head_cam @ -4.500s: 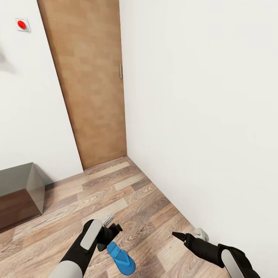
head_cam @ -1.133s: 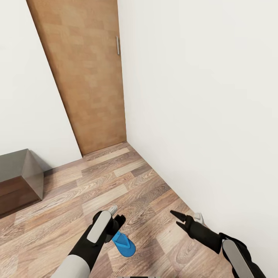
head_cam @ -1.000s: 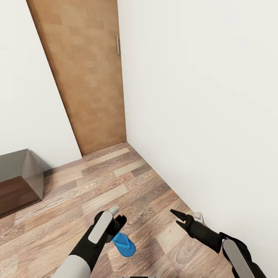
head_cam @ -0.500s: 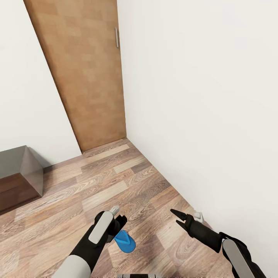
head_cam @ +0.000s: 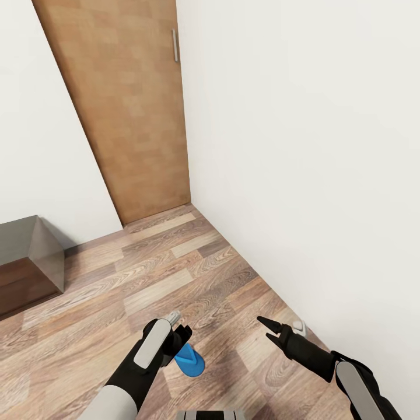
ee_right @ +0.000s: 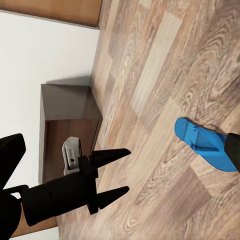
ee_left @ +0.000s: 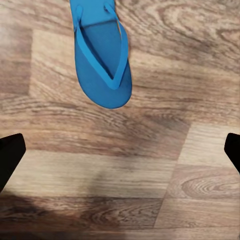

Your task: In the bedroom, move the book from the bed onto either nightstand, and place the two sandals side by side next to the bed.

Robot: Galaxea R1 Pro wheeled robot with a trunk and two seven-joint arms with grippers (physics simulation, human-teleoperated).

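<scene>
One blue sandal (head_cam: 190, 361) lies flat on the wood floor, sole down, also seen in the left wrist view (ee_left: 102, 55) and the right wrist view (ee_right: 205, 143). My left gripper (head_cam: 182, 337) hangs near its toe end, open, with its fingertips (ee_left: 10, 155) wide apart and nothing between them. The right wrist view catches that gripper (ee_right: 122, 171) from the side, its fingers spread. My right gripper (head_cam: 263, 328) is open and empty, to the right of the sandal near the wall. A dark brown nightstand (head_cam: 23, 262) stands at the left. The book and the bed are out of view.
A white wall (head_cam: 303, 175) runs close along my right arm. A closed wooden door (head_cam: 128, 105) fills the far corner. Bare wood-plank floor (head_cam: 163, 274) stretches between the nightstand (ee_right: 70, 120) and the wall.
The camera has shifted, so the door and nightstand sit differently in the picture. 4.5 s ago the sandal was close under my left gripper; it still lies on the floor. Both arms have barely moved lately.
</scene>
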